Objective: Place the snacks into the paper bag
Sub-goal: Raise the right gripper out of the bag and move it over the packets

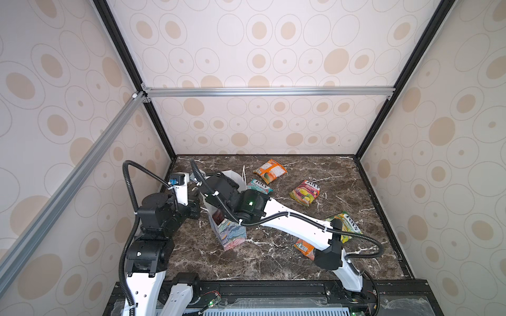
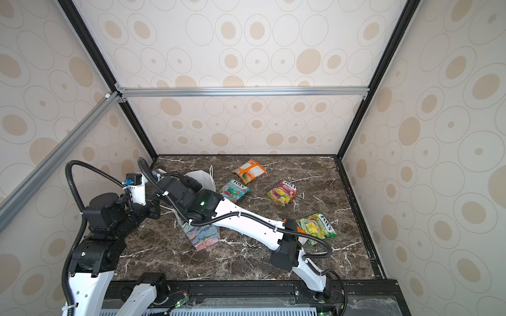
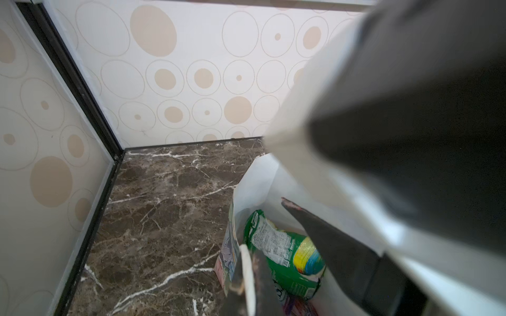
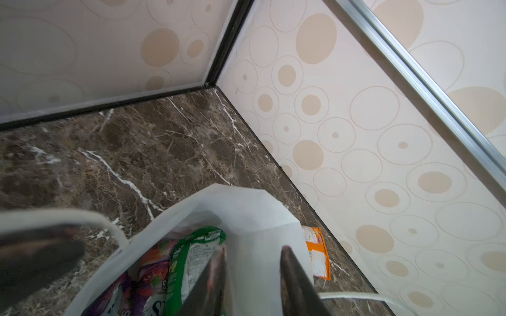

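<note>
Both top views look steeply down from high over the near edge of the desk (image 1: 273, 260) toward the back wall, far enough off to hold the whole marble top and both arms; they overlap almost wholly. Each wrist view hangs close above the open paper bag (image 3: 254, 186), looking into its white inside and on toward the far left corner; both share the green packet (image 3: 284, 246) there.

Brown marble tabletop (image 1: 273, 262): paper bag (image 1: 232, 235) stands at 8 o'clock. Loose on the surface: orange packet (image 1: 269, 171) at 12, teal packet (image 1: 258, 186) at 11, red-yellow packet (image 1: 305, 192) at 1, green-yellow packet (image 1: 347, 224) at 3, second orange packet (image 1: 304, 247) at 5.
</note>
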Motion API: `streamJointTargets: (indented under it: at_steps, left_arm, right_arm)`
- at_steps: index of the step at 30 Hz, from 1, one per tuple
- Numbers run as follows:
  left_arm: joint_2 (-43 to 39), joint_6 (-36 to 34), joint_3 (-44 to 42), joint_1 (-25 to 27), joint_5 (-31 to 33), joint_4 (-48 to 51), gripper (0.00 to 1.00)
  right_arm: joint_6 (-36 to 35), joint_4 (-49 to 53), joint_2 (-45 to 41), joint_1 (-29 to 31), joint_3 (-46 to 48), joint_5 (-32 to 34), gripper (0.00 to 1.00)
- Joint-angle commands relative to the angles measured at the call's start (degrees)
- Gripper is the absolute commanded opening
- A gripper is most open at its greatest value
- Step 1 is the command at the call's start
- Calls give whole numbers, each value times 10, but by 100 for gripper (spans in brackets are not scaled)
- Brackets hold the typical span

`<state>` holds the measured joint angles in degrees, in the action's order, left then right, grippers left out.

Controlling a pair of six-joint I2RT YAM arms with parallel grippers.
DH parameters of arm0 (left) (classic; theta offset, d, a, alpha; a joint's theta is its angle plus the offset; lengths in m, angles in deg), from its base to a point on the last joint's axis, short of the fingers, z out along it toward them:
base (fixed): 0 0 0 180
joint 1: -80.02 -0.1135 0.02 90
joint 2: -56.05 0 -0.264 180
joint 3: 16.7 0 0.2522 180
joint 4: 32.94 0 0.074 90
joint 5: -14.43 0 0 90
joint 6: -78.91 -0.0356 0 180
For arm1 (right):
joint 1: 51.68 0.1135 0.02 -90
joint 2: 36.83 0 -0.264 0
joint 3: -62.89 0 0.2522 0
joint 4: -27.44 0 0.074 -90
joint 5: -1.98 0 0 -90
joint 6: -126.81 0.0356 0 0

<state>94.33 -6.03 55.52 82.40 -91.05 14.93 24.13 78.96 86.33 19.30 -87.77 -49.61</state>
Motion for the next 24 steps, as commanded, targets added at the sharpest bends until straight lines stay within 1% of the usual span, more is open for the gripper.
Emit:
streamJointTargets:
  at_steps: [1, 4, 9, 14, 18, 21, 24]
  left_arm:
    - [0, -5, 4, 2, 2, -3, 0]
    - [1, -5, 4, 2, 1, -2, 1]
    - [6, -6, 7, 2, -2, -2, 0]
    - [6, -7, 10, 2, 1, 0, 0]
    - [7, -7, 8, 2, 0, -1, 0]
    - [8, -7, 13, 3, 0, 2, 0]
    - [10, -8, 14, 3, 2, 2, 0]
  right_arm:
    - [31, 7, -82, 6, 14, -56, 35]
    - [52, 22, -116, 3, 46, -62, 35]
    - [74, -2, -189, -10, 153, -67, 36]
    - [114, -14, -266, -28, 251, -87, 36]
    - [167, -37, -347, -59, 355, -138, 35]
    - [211, -46, -409, -88, 439, -153, 35]
    - [248, -37, -455, -112, 496, -158, 35]
